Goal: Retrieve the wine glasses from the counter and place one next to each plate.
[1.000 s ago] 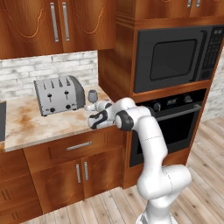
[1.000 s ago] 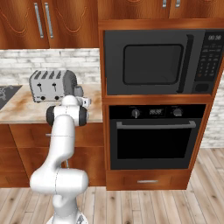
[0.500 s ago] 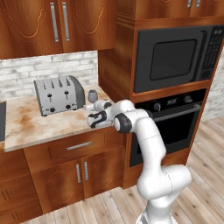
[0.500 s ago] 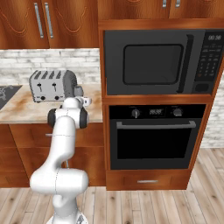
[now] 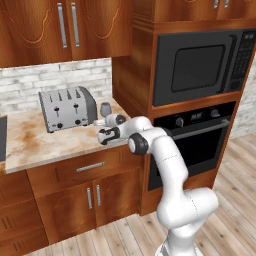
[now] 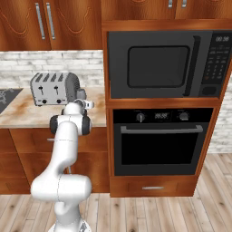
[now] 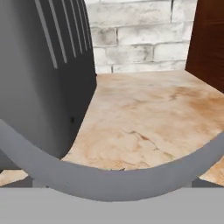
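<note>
A smoky-grey wine glass (image 5: 106, 108) stands on the counter (image 5: 30, 142) between the toaster and the wooden oven cabinet; the right base view has it (image 6: 80, 94) just behind the hand. My gripper (image 5: 100, 128) hovers low over the counter right in front of this glass, its jaws open and pointing at the back wall. In the hand view a wide grey curve of the glass (image 7: 109, 183) sweeps across the bottom, very close, with bare counter (image 7: 144, 113) beyond it. The plates are out of view.
A silver toaster (image 5: 65, 107) (image 7: 39, 78) stands close on the left of the glass. The tall wooden cabinet side (image 5: 127, 85) (image 7: 208, 39) walls off the right, with microwave (image 5: 200, 65) and oven (image 5: 195, 140) in it. Brick wall (image 7: 131, 35) lies behind.
The hand has crept a little further back and left over the counter, closer to the wine glass. The jaws have stayed open.
</note>
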Available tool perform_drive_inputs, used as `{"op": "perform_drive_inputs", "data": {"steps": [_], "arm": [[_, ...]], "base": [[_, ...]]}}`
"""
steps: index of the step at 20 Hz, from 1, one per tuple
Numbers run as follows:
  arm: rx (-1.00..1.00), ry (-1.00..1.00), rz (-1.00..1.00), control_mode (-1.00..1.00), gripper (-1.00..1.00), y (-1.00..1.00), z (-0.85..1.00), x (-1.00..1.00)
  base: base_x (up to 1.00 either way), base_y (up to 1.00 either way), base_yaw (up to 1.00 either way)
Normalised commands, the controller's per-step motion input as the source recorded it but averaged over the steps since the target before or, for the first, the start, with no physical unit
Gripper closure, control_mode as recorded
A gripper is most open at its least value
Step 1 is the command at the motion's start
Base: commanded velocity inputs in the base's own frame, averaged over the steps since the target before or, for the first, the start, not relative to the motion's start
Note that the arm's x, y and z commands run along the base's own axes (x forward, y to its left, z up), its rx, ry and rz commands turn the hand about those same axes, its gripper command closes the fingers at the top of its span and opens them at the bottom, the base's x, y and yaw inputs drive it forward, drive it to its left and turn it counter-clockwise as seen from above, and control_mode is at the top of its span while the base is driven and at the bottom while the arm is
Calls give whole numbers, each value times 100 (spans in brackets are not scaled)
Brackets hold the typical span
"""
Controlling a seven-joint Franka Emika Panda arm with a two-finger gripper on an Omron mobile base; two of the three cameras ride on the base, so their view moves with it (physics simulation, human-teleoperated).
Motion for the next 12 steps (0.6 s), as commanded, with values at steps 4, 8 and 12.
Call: {"op": "perform_drive_inputs", "data": {"steps": [4, 8, 12], "arm": [[0, 2, 0, -100, -100, 11, -7, 14], [0, 0, 0, -100, 100, 0, 0, 15], [0, 0, 0, -100, 100, 0, 0, 0]], "base": [[0, 0, 0], [0, 0, 0], [0, 0, 0]]}}
